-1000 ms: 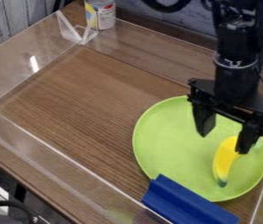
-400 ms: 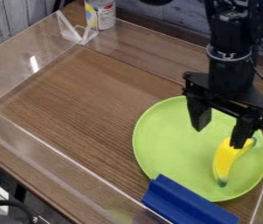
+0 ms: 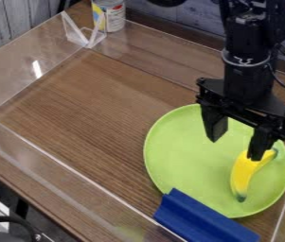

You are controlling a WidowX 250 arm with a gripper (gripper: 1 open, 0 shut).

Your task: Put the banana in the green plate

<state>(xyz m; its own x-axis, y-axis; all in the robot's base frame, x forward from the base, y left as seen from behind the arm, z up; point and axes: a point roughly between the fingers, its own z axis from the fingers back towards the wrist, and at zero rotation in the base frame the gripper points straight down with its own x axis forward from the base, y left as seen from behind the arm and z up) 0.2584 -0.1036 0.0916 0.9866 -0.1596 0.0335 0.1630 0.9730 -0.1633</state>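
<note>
Down at the four o'clock corner of the wooden table [image 3: 94,104] sits the green plate [image 3: 176,156], big, round and lime-bright, and right on it lies the banana [image 3: 243,176]. The fruit rests on the plate's three o'clock side, stretched from roughly twelve toward six, its lower tip near the plate's rim. Above the plate hangs the gripper [image 3: 239,140], black, pointing down, fingers spread wide apart. One finger hangs over the plate's bare middle, the other stands just at the banana's upper end; whether that finger touches the fruit I cannot tell from this angle. Nothing is pinched between them, the banana lies flat on the plate. At six o'clock from the plate, a dark blue ridged block [image 3: 202,219] sits at the table's edge, just touching or overlapping the plate's rim. Far off at eleven o'clock stands a metal can [image 3: 107,14], well apart from the action.
</note>
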